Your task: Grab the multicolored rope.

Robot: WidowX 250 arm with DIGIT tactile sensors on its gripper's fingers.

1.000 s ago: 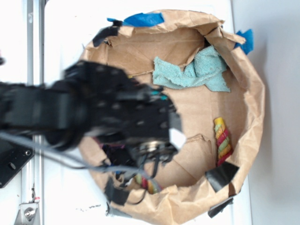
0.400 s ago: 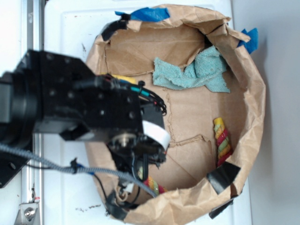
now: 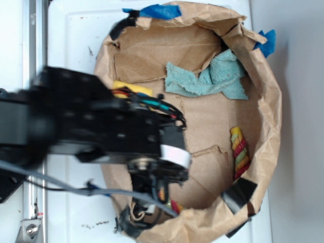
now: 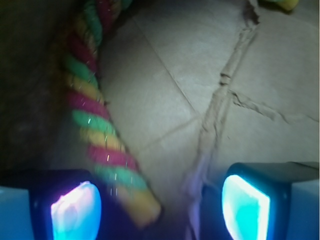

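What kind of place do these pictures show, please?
Likely a robot test bench, not a home: a crumpled brown paper basin patched with tape sits on a white tabletop, holding a teal cloth and a twisted yellow, green and red rope.

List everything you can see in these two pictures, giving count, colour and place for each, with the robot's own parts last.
table: 1, white, under everything
paper bag: 1, brown, opened out like a bowl on the table
teal cloth: 1, teal, upper part of the bag
yellow cloth: 1, yellow, by the bag's left wall, partly hidden by the arm
rope: 1, yellow, green and red, against the bag's right wall
near part of the same rope: on the bag floor under the tool
blue tape: 2 pieces, blue, top and upper right rim
black tape: several pieces, black, on the rim
arm: 1, black, over the bag's left side
tool: 1, open, rope's near end between its fingers
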